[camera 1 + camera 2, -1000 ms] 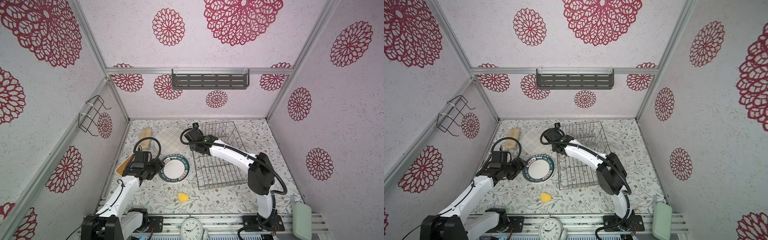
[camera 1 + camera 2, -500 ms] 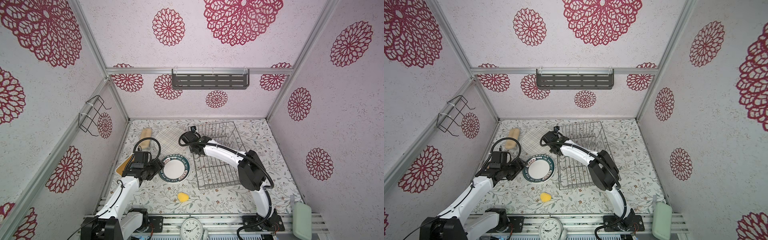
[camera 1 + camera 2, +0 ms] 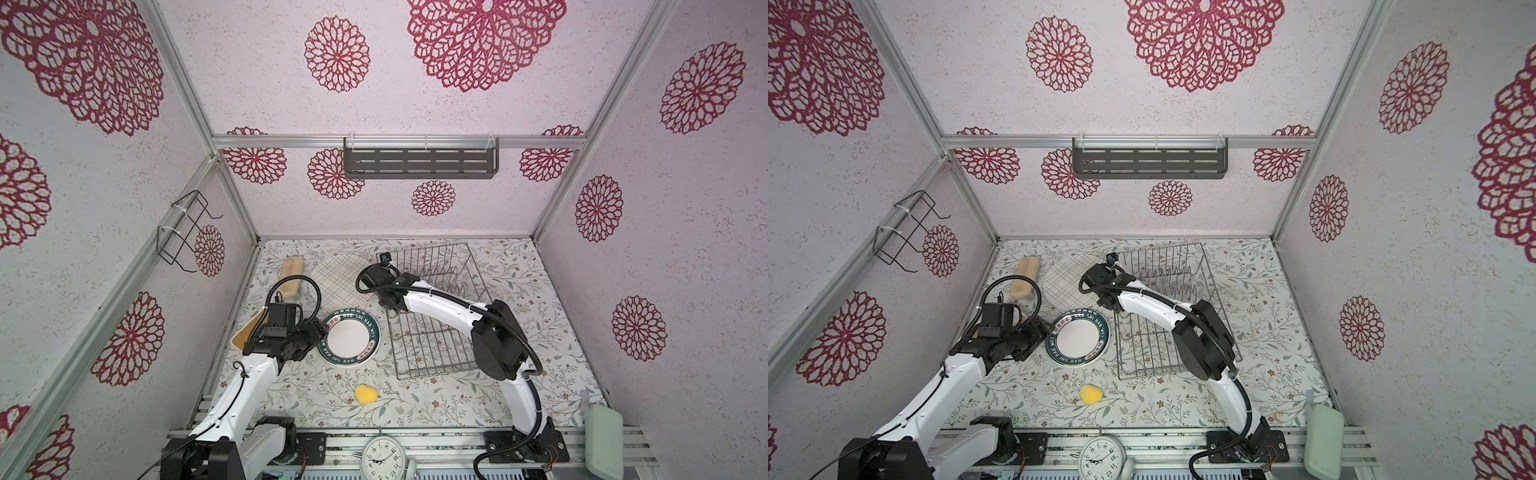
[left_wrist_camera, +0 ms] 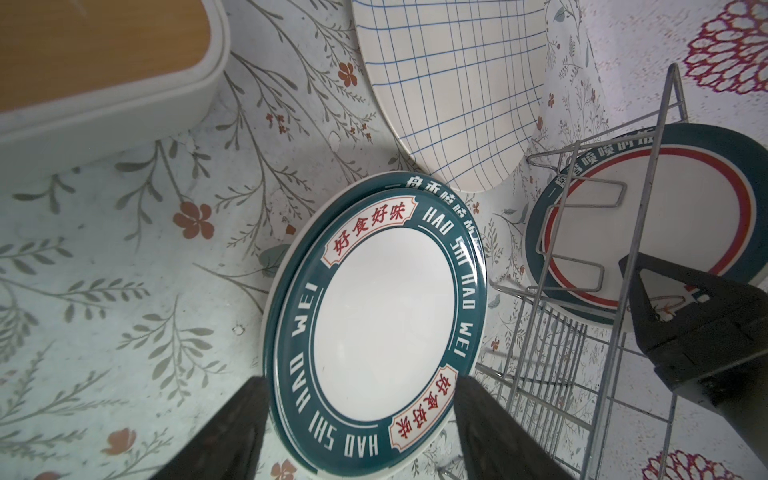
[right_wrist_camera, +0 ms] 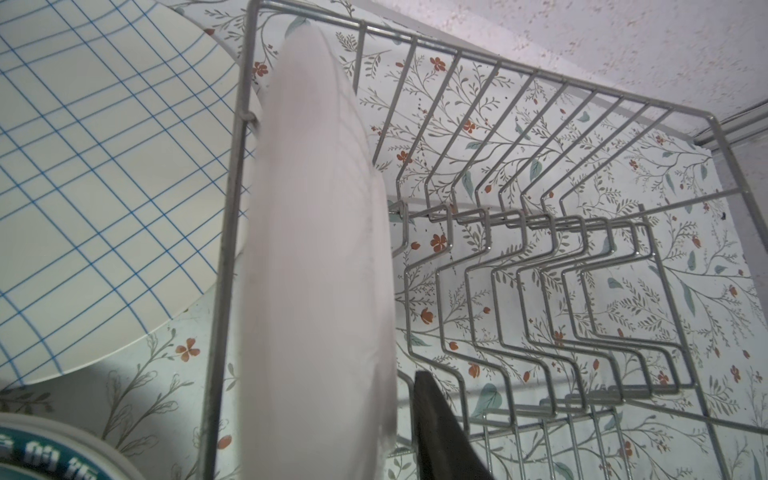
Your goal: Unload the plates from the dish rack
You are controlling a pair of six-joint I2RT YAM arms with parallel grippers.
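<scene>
Above the floral tabletop [image 3: 415,407], left gripper [image 4: 359,386] agape, the right gripper [image 3: 376,280], clamp unclear, flanks the round green-rimmed white plate [image 4: 681,208] upright in the silver wire dish rack [image 3: 428,345]: a loose lift could drop it.

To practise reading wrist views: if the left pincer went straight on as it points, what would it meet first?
Probably the green-rimmed plate, lying just ahead of the open left pincer; depth is hard to judge.
</scene>
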